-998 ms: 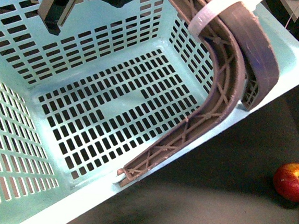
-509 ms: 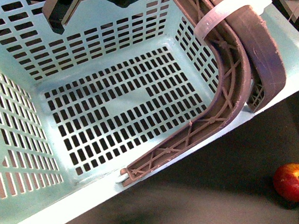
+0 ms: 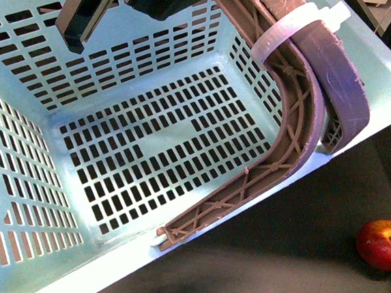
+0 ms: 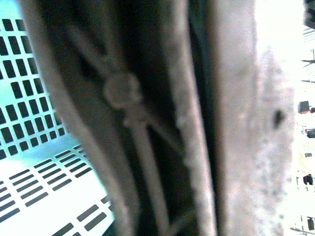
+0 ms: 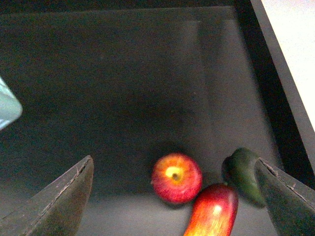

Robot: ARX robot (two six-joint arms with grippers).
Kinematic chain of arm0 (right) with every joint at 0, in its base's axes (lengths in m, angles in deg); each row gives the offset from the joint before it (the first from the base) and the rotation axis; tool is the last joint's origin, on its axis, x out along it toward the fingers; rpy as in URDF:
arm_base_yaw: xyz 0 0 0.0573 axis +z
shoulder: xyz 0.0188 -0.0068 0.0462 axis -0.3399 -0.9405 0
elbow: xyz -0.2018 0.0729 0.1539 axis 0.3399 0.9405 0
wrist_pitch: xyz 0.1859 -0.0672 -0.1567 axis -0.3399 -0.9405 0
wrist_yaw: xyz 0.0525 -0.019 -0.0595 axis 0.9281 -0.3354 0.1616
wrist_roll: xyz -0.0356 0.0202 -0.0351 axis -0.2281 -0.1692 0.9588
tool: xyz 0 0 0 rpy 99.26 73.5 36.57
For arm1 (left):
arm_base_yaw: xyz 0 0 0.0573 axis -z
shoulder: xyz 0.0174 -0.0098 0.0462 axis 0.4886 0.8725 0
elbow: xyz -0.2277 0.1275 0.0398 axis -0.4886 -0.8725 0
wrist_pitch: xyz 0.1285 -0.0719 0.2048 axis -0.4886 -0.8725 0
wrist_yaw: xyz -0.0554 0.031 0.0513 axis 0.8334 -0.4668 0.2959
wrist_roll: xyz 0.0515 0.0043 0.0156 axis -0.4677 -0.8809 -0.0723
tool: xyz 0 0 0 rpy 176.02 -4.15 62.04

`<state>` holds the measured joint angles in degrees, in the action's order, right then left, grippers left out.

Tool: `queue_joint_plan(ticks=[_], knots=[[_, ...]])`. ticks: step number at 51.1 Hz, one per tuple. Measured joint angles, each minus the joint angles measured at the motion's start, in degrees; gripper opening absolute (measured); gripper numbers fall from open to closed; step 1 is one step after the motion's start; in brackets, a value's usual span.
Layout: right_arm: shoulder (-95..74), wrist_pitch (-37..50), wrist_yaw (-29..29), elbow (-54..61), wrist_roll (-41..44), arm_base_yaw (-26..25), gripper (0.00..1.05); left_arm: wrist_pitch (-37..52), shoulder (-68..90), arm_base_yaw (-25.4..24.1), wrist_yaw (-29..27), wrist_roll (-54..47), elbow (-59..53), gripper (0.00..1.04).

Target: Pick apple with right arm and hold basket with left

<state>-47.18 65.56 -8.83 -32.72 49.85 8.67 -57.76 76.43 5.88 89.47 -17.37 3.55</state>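
Right wrist view: my right pincer [image 5: 173, 161] is spread wide with nothing in it, one finger at each side of the frame. The apple [image 5: 176, 178] sits straight ahead, centred in the gap, yellow stem dimple facing up. It is round, so I see no long axis to line up with; the approach looks to me like a straight drop. A long red-and-yellow fruit [image 5: 211, 211] lies just beside it, maybe touching, and a dark green fruit [image 5: 243, 181] lies near one finger. I judge those two the crowding risk.

In the front view the left pincer [image 3: 250, 190] is closed across a side wall of the basket [image 3: 383, 74], one finger inside, one outside. The apple lies on the dark tabletop [image 3: 295, 265], well apart from the basket on the right arm's side.

My count: one apple, one basket, two other fruits.
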Motion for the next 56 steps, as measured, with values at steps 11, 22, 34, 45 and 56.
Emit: queue_joint_plan(ticks=[11, 22, 34, 45, 56], knots=[[-28.3, 6.1, -1.3, -9.5, 8.6, 0.3, 0.96, 0.0, 0.0, 0.0, 0.2, 0.0, 0.0, 0.14], [-40.9, 5.5, -2.6, -15.4, 11.8, 0.7, 0.96, 0.0, 0.0, 0.0, 0.1, 0.0, 0.0, 0.14], [-47.0, 3.0, -3.5, -21.6, 13.0, 0.4, 0.96, 0.0, 0.0, 0.0, 0.1, 0.0, 0.0, 0.14], [-51.1, 0.0, -3.9, -25.7, 13.4, 0.7, 0.96, 0.0, 0.0, 0.0, 0.0, 0.0, 0.0, 0.14], [-54.8, -2.3, -5.3, -28.8, 13.4, 1.2, 0.96, 0.0, 0.0, 0.0, 0.1, 0.0, 0.0, 0.14]])
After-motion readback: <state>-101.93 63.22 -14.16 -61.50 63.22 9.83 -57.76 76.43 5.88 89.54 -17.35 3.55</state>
